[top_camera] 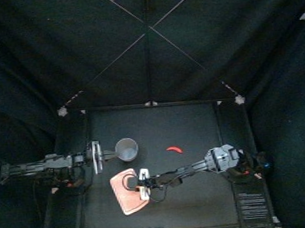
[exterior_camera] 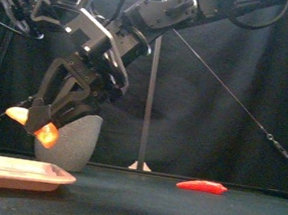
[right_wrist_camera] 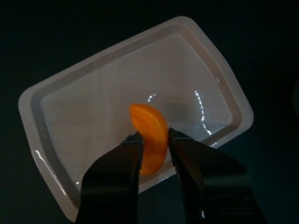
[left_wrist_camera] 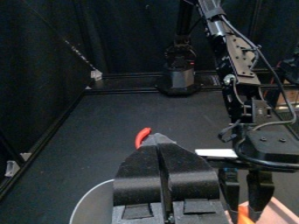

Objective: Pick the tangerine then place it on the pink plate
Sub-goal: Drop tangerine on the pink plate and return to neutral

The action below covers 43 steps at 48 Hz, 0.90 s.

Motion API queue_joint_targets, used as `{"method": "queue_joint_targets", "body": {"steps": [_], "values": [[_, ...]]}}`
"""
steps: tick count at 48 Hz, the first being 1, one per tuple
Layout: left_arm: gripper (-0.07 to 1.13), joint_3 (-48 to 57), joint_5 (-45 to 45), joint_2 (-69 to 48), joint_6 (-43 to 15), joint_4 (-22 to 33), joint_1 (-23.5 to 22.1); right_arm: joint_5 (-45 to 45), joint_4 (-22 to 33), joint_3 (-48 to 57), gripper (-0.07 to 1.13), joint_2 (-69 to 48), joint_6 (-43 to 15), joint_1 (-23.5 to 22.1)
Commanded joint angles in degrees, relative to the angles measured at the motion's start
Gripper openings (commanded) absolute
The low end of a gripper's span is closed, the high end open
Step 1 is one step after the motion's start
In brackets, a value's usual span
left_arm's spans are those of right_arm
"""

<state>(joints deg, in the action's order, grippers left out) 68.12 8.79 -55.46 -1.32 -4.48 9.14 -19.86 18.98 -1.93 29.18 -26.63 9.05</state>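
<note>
1. Right hand (exterior_camera: pixel 44 126): I read it as narrow, with both jaws pressed against an orange tangerine piece (right_wrist_camera: pixel 147 131). The piece is curved, and its upper end stands out beyond the jaw tips.

2. Location of the tangerine piece: it is in the air above the pink plate (right_wrist_camera: pixel 82 87), over the plate's inner area. In the front view I see a clear gap between the fruit and the plate's rim, so the two are not touching.

3. Pink plate: it lies flat on the desk (top_camera: pixel 196 122), at the front left.

4. Grey speckled cup (exterior_camera: pixel 79 143): it stands upright just behind the plate.

5. Red toy (exterior_camera: pixel 204 186): it lies on the desk to the right of the cup, well apart from the plate.

6. Left hand (left_wrist_camera: pixel 163 166): it rests at the left side of the desk near the cup. Its jaws meet along a thin line and have nothing between them.
</note>
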Motion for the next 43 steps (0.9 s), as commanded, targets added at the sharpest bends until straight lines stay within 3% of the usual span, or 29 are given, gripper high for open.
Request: {"method": "queue_joint_targets", "body": {"steps": [1,16,32,43], "values": [[0.07,-0.7,0.4,0.2,0.0,-0.3,0.5,0.8,-0.4,-2.5,0.64,-1.0,-0.1,-0.3],[0.07,-0.2,0.4,0.1,0.0,-0.1,0.7,0.8,-0.1,-4.0,0.9,-0.7,-0.2,-0.2],[0.07,0.1,0.4,0.1,0.1,0.0,1.0,0.5,0.6,4.0,0.9,-9.1,-0.7,-1.1],[0.07,0.8,0.5,0.2,0.1,0.0,1.6,9.8,-0.2,15.1,0.9,-20.0,-0.9,-3.2]]}}
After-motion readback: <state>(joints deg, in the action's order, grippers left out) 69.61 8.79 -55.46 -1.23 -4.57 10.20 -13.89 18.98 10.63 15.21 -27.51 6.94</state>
